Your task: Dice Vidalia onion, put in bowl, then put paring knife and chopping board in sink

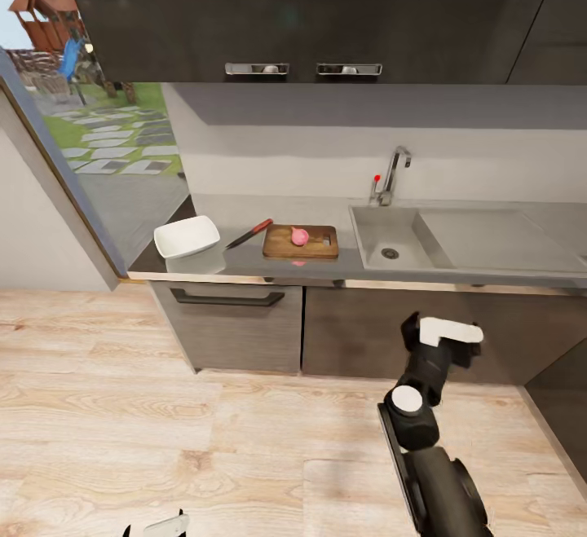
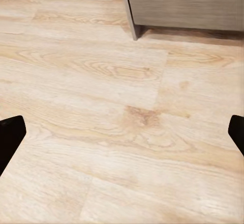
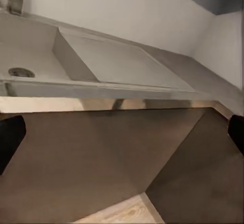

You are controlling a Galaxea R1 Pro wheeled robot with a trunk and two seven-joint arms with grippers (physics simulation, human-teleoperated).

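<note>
A pinkish Vidalia onion [image 1: 300,235] rests on the brown chopping board [image 1: 281,245] on the grey countertop [image 1: 236,261]. The red-handled paring knife [image 1: 249,233] lies just left of the board, with the white bowl [image 1: 186,236] further left near the counter's end. Right of the board is the steel sink [image 1: 371,231], whose basin [image 3: 35,56] holds nothing. My right gripper [image 3: 122,137] is open, below the counter edge in front of the sink cabinet. My left gripper [image 2: 122,137] is open over the wooden floor, low and apart from the counter.
The chrome tap [image 1: 394,174] with a red knob stands behind the basin, and a flat drainboard [image 3: 117,61] lies beside it. Dark cabinets [image 1: 236,325] run under the counter and wall cupboards hang above. A window is at the left. Light wood floor [image 2: 101,71] lies between me and the cabinets.
</note>
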